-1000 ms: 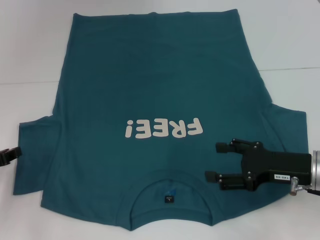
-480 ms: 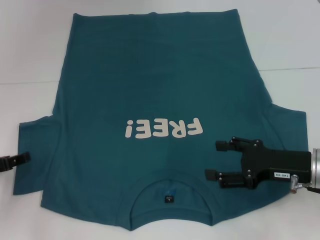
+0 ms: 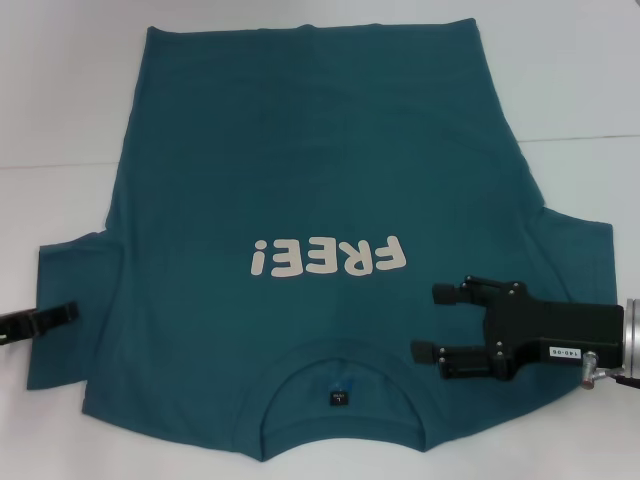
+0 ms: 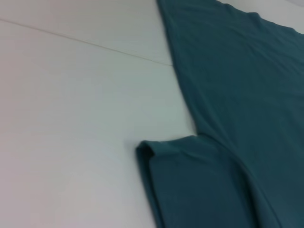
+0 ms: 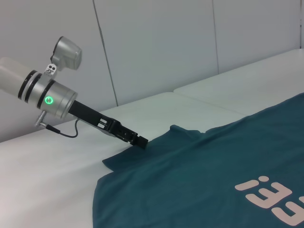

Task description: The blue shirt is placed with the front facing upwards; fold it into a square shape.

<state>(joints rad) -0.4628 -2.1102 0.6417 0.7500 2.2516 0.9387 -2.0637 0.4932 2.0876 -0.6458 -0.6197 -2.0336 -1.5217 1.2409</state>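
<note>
White table [image 3: 60, 90] — blue shirt [image 3: 300, 150] flat (front up), right pincer [image 3: 428, 322] agape.

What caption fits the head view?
Blue shirt lies flat, front up; right hand open over its shoulder, left hand at its sleeve.

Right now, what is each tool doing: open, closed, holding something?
Left tool: cannot be told, at the shirt's sleeve.
Right tool: open, empty, over the shirt.
</note>
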